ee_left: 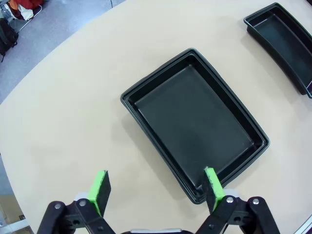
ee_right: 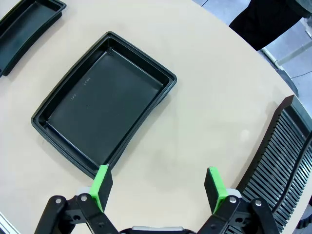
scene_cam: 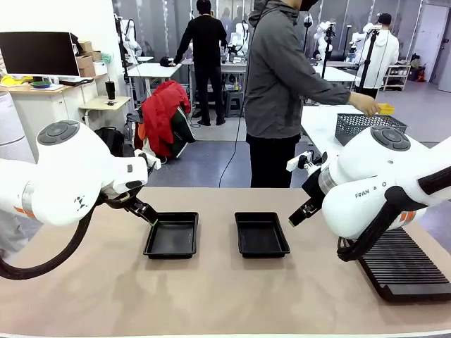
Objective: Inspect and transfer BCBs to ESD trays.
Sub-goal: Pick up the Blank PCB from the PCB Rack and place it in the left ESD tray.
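Front view: a tan desk point(scene_cam: 211, 296) carries two shallow black trays side by side near its middle, apart from each other and both bare inside. The left tray point(scene_cam: 171, 235) lies close to the left end effector point(scene_cam: 146, 213), which hangs just above that tray's far left corner. The right tray point(scene_cam: 261, 234) lies near the right end effector point(scene_cam: 299, 213), which hovers off its right side. A long black ribbed rack point(scene_cam: 409, 264) sits at the desk's right end. Beyond the desk a person point(scene_cam: 278, 77) in a grey jacket is turned aside, one hand point(scene_cam: 366, 104) over a grey mesh basket point(scene_cam: 366, 127) on another table. Left wrist view: the left end effector point(ee_left: 156, 180) has its green-padded fingers spread wide and grips nothing. One pad overlaps the near corner of the left tray point(ee_left: 195, 122), and the right tray point(ee_left: 287, 39) shows at the upper right edge. Right wrist view: the right end effector point(ee_right: 157, 178) is also spread wide with nothing between its pads. One pad is over the near corner of the right tray point(ee_right: 102, 102), the left tray point(ee_right: 24, 24) is at the upper left, and the rack point(ee_right: 287, 156) is along the right edge.
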Robot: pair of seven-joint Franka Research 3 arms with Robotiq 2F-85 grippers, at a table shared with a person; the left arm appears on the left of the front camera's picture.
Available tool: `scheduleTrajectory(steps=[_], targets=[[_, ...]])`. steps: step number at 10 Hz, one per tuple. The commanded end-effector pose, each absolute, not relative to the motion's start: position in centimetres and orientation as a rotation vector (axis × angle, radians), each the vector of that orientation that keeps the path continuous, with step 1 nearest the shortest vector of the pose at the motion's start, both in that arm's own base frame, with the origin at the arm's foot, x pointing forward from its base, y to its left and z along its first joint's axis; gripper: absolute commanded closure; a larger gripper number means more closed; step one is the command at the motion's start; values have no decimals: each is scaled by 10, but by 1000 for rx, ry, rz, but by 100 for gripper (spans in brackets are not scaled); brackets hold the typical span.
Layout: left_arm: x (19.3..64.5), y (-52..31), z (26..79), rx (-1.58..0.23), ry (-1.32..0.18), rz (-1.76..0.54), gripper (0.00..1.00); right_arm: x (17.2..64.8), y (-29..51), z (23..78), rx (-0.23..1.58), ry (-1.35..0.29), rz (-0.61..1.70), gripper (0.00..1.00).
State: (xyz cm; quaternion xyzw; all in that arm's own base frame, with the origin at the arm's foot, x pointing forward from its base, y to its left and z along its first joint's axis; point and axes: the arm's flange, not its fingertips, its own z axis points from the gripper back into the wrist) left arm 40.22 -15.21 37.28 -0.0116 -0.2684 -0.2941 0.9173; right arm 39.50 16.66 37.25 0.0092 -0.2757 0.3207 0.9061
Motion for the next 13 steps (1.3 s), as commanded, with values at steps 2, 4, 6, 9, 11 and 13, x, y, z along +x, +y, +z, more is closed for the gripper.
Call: scheduleTrajectory(steps=[2,4,6,9,11,13], targets=[[387,-140,432,-127,-485,-558,0,396,136,438,82,-552,532,0],[386,-134,483,-132,-452,-515,0,400,120,492,132,-565,488,0],[381,-131,537,-284,-395,-470,0,404,92,556,189,-513,426,0],[383,-115,611,-423,-295,-423,0,408,59,621,287,-432,301,0],[383,-103,646,-556,-258,-412,0,407,32,650,352,-387,205,0],[383,-91,667,-631,-231,-399,0,413,10,663,433,-316,136,0]])
